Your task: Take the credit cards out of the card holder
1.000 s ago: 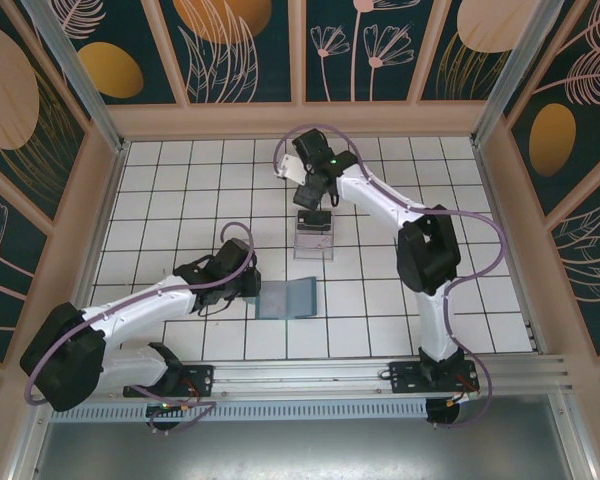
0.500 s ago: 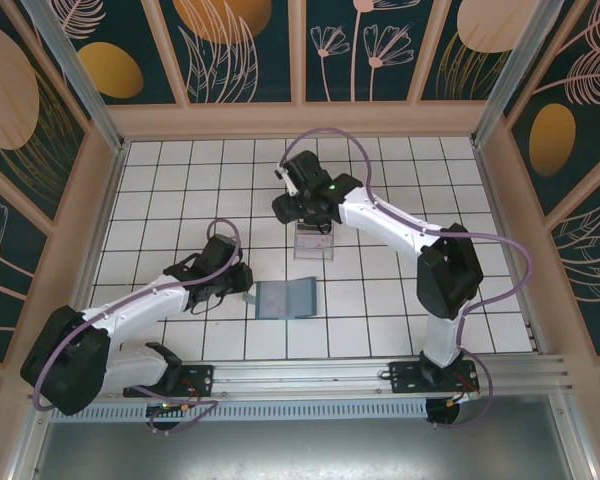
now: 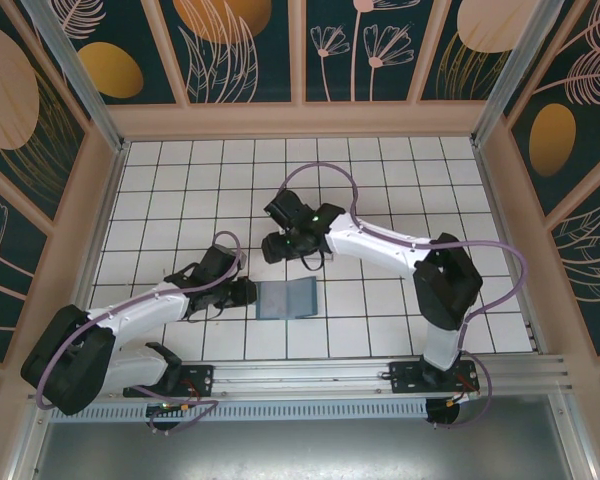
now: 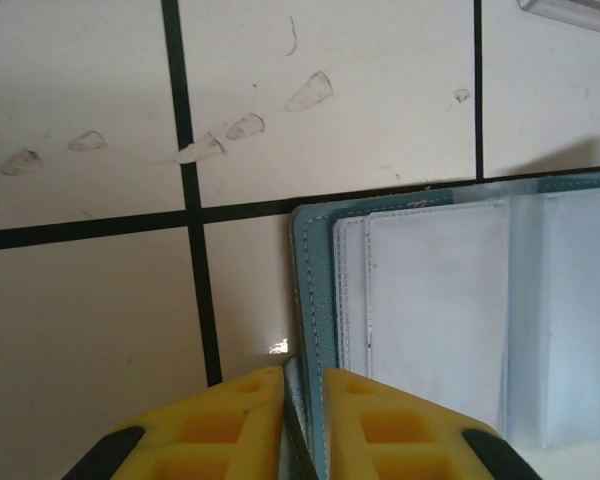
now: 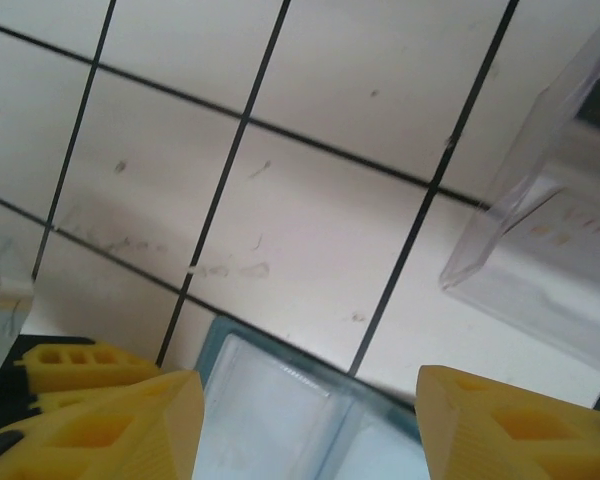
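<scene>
A white tiled table (image 3: 180, 170) sits inside patterned walls; the card holder (image 3: 287, 299) lies open near its middle; the left gripper (image 4: 302, 375) is at the holder's left edge, jaws slightly open; the right gripper (image 5: 310, 388) hangs above it, jaws wide with nothing between them, near a clear tray (image 5: 540, 230).

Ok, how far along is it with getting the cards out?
Done: the card holder lies open flat. In hand: the left end effector is at its edge, jaws slightly open, and the right end effector hovers open above it, near the clear tray. Left: what looks like a pale card sits in a sleeve. I cannot tell whether any card is out.
</scene>
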Tool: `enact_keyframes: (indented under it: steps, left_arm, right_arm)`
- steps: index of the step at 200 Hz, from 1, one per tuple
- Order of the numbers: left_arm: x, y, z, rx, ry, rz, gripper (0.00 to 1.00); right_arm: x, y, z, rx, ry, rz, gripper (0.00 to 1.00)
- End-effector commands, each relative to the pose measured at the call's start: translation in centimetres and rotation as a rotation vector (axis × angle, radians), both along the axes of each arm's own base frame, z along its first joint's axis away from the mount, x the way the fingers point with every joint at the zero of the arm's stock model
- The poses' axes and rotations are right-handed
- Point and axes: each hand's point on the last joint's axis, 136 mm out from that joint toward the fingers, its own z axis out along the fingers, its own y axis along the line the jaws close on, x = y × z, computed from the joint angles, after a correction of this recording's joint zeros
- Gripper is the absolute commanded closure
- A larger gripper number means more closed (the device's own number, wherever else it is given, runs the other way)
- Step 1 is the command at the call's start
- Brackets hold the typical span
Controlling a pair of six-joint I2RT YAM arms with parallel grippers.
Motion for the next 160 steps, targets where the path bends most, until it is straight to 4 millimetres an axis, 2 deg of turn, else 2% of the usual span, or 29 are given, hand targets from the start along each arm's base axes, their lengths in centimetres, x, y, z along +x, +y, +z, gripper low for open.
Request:
enact_keyframes:
  steps: [1, 41, 58, 92, 160]
  left_arm:
    - [-0.3, -0.8, 0.7, -0.056, -0.014, -0.038, 0.82]
    - [-0.1, -0.3, 1.0, -0.044, -0.034, -0.013, 0.83]
    - [0.4, 0.6, 1.3, -0.011, -0.057, 0.038, 0.79]
    - [1.4, 2.5, 2.0, 0.03, -0.13, 0.149, 0.78]
    - [1.5, 4.6, 2.1, 0.048, -0.187, 0.264, 0.79]
  right_arm:
    - [-1.6, 0.0, -0.8, -0.012, 0.059, -0.03, 0.44]
    - [-3.7, 0.5, -2.3, -0.023, 0.122, -0.052, 0.45]
    - [-4.6, 0.5, -3.2, -0.049, 0.155, -0.069, 0.46]
    - [-6.7, 0.3, -4.7, -0.108, 0.216, -0.123, 0.49]
    - [-8.3, 1.2, -7.0, -0.165, 0.275, -0.182, 0.52]
